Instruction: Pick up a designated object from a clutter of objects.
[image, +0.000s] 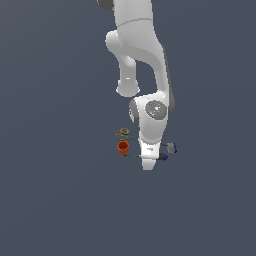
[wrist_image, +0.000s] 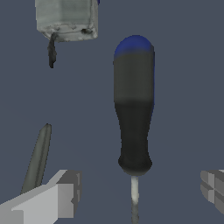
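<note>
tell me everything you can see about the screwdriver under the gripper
The screwdriver lies flat on the dark surface. Its rounded handle is matte black with a dark-blue cap at the end and swells slightly at the collar, where a thin grey metal shaft emerges. In the wrist view it sits between the open gripper's fingers, untouched. The grey block and a grey rod lie near it but apart. In the exterior view the arm mostly hides it.

Glossy white arm of rounded links, dark grey joint bands, grey disc cap; pale blocky hand, ridged grey fingertips.
</note>
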